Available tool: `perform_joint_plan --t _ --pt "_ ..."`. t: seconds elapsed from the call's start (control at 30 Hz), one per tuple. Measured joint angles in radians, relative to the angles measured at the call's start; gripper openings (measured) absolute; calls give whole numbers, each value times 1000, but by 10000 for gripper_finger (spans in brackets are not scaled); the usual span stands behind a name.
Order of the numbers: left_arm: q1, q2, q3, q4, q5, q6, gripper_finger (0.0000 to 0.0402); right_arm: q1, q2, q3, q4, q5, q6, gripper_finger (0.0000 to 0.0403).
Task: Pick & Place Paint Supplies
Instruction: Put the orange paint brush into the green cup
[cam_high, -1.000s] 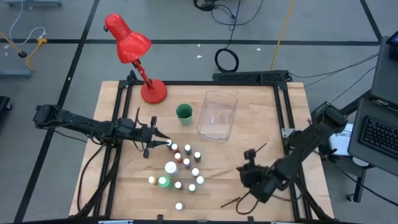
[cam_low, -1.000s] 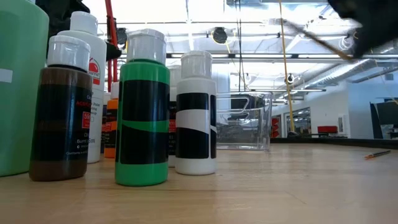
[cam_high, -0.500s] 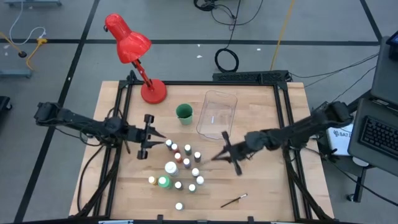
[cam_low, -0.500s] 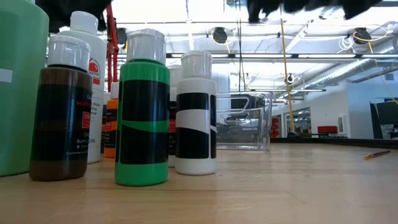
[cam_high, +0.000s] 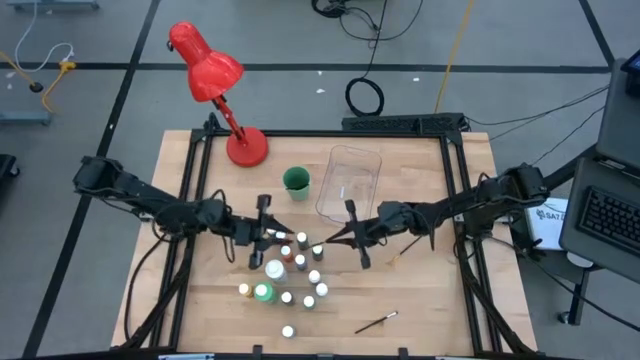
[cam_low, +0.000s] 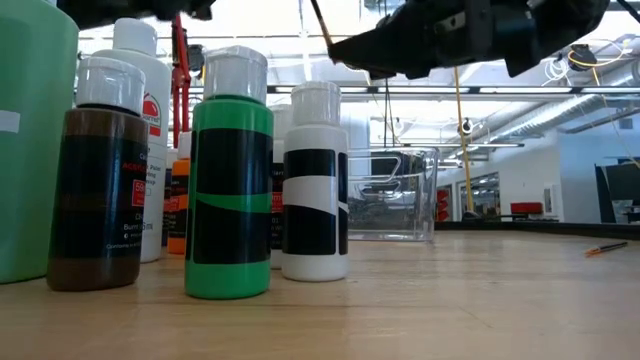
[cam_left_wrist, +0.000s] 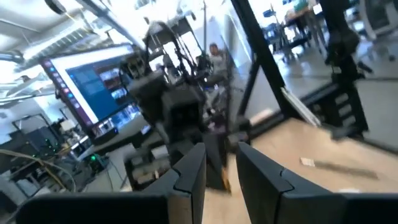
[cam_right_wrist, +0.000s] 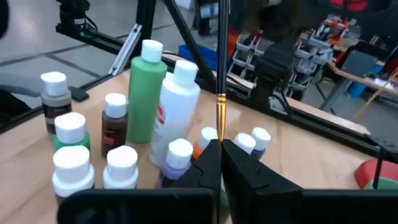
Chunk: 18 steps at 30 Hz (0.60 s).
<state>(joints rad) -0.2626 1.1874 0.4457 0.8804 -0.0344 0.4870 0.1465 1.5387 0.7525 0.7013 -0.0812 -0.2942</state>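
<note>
One brush (cam_right_wrist: 221, 74) stands clamped in the right gripper (cam_right_wrist: 221, 149) beside the bottles (cam_right_wrist: 152, 112).

I could read almost nothing: the brown paint bottle (cam_low: 98, 175) carried a small label whose print was too fine to make out, and the white bottle (cam_low: 148, 140) bore only a red emblem.

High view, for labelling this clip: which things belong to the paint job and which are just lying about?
Job:
- cluster of small white-capped paint bottles
- tall white bottle and tall green bottle
- thin dark-handled brush in the right gripper
- loose brush on the table

Lying about:
- red desk lamp
- green cup
- clear plastic tray
</note>
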Motion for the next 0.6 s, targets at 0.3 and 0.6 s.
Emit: perform_joint_plan --t 0.3,0.6 --pt "13 91 150 -69 146 -49 117 5 1 0 3 1 -71 0" --pt "12 164 252 -153 148 -39 222 3 0 0 3 3 -89 0"
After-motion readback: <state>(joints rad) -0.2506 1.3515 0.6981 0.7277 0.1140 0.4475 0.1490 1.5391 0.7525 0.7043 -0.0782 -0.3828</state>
